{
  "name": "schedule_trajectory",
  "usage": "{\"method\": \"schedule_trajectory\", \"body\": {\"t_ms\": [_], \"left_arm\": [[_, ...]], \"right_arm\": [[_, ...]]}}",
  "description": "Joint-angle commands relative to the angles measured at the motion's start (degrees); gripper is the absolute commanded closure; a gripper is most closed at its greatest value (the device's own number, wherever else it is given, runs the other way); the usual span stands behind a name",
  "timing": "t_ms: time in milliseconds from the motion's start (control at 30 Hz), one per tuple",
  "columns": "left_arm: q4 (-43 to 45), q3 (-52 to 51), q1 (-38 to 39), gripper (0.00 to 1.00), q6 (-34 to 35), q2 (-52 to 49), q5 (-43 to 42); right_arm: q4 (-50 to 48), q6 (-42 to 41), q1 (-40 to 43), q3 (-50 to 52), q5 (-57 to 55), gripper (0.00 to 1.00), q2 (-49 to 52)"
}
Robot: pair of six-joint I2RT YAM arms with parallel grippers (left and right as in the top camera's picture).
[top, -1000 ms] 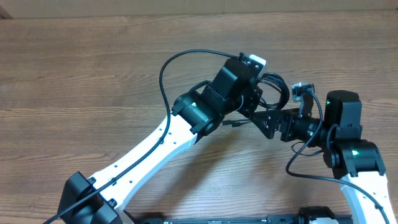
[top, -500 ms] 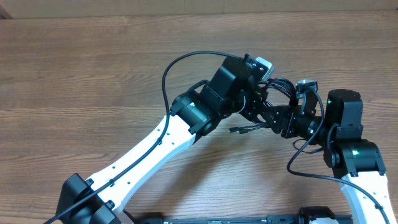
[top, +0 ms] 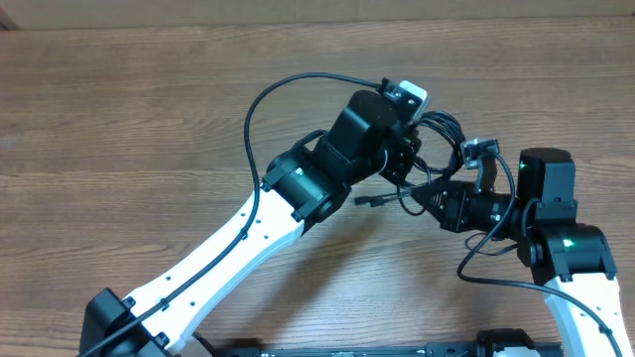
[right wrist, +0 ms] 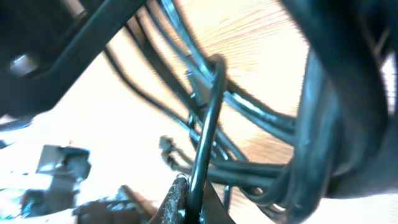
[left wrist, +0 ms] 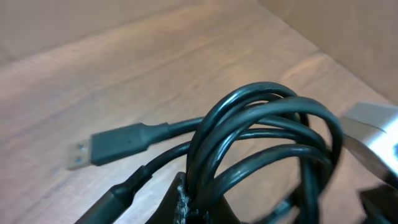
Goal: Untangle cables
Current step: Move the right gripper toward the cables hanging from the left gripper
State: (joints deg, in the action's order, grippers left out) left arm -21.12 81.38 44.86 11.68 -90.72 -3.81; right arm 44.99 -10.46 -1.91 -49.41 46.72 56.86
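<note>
The cables (top: pixel 444 137) sit as a small black knot of loops over the wooden table (top: pixel 139 109), right of centre, held up between the two arms. From overhead most of the bundle is hidden: the dark head of the left arm (top: pixel 327 169) covers its left side, and the right arm (top: pixel 556 213) crowds in from the other. The left arm's thicker wire (top: pixel 283 86) arcs just beside the bundle. Only a few loops and two loose plugs (top: pixel 369 200) pointing left show clearly there. The left gripper (top: pixel 405 164) and right gripper (top: pixel 432 191) are very near each other, but overhead does not show the left one's jaws. The left wrist view does: the left gripper (left wrist: pixel 185 200) is pinched tight on a coil of several cables (left wrist: pixel 267 137) rising from its tips, with one plug (left wrist: pixel 121 143) lying behind, its silver tip towards the left. The right wrist view is blurred and very close. There the right gripper (right wrist: pixel 188 202) is narrowed onto a single strand of the cables (right wrist: pixel 208 118), with more strands crossing behind.
</note>
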Motion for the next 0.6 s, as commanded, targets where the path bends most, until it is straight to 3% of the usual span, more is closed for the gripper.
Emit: {"method": "schedule_trajectory", "body": {"t_ms": [0,167,300,467,533,567], "left_arm": [[1.0,2.0,-0.6,0.96,-6.1,2.3,7.8],[0.9,2.0,-0.6,0.96,-6.6,2.3,13.4],[0.9,2.0,-0.6,0.96,-6.6,2.4,25.4],[0.8,2.0,-0.6,0.96,-6.6,2.4,27.2],[0.5,2.0,-0.6,0.96,-6.6,2.4,24.7],[0.3,2.0,-0.6,0.96,-6.6,2.5,22.3]], "right_arm": [[-0.9,0.3,-0.3,-1.1,11.4,0.96,-0.1],[-0.9,0.3,-0.3,-1.1,13.8,0.96,-0.1],[0.8,0.3,-0.3,-1.1,13.7,0.96,0.0],[2.0,0.2,-0.3,-1.1,7.7,0.96,0.0],[2.1,0.2,-0.3,-1.1,4.1,0.66,0.0],[2.1,0.2,-0.3,-1.1,1.1,0.36,0.0]]}}
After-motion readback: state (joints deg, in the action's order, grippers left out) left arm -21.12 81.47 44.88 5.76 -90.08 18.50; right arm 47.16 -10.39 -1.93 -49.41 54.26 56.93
